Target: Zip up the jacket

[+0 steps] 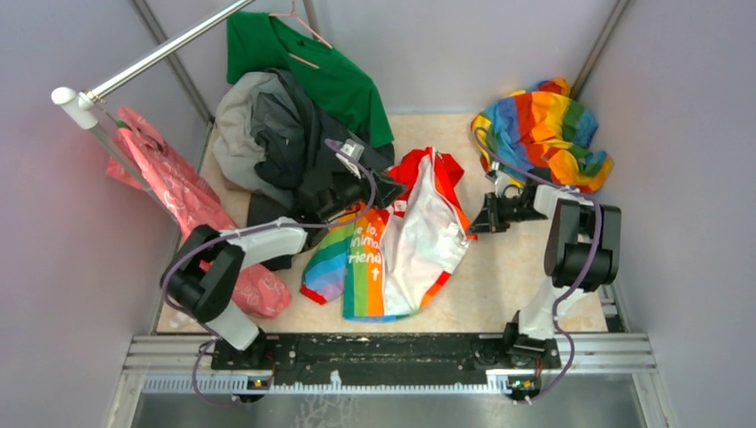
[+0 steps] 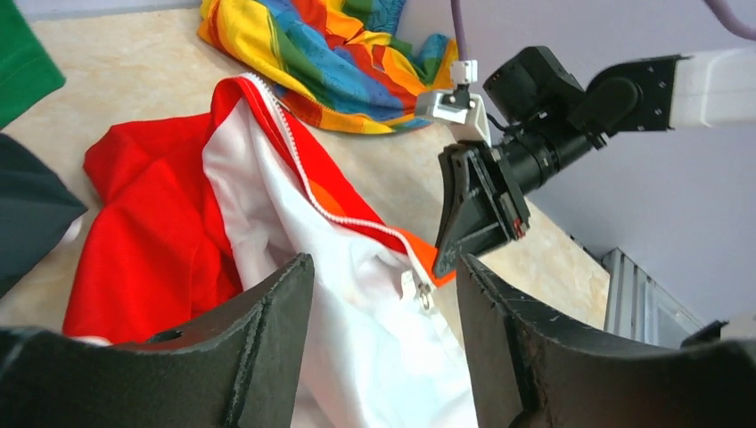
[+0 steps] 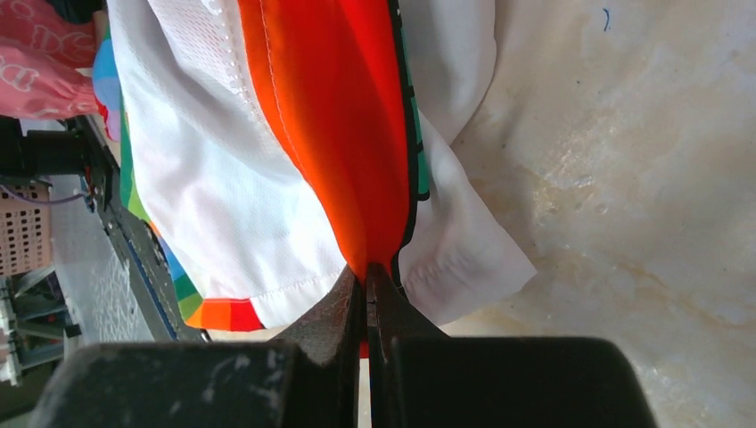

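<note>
While the table (image 1: 517,276) bears the jacket (image 1: 419,236) at its middle, between my arms, my right pincer (image 3: 365,287) is clamped on its orange-red zipper strip (image 3: 330,134); I should hold that edge taut. My left pincer (image 2: 383,267) hangs apart to the left of the zipper pull (image 2: 419,290), and should close squarely on that small tab.

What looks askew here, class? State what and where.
The jacket lies rumpled with its front open: the zipper teeth snake loosely along its white panel. The right gripper pinches its orange edge; the left gripper hangs open.
</note>
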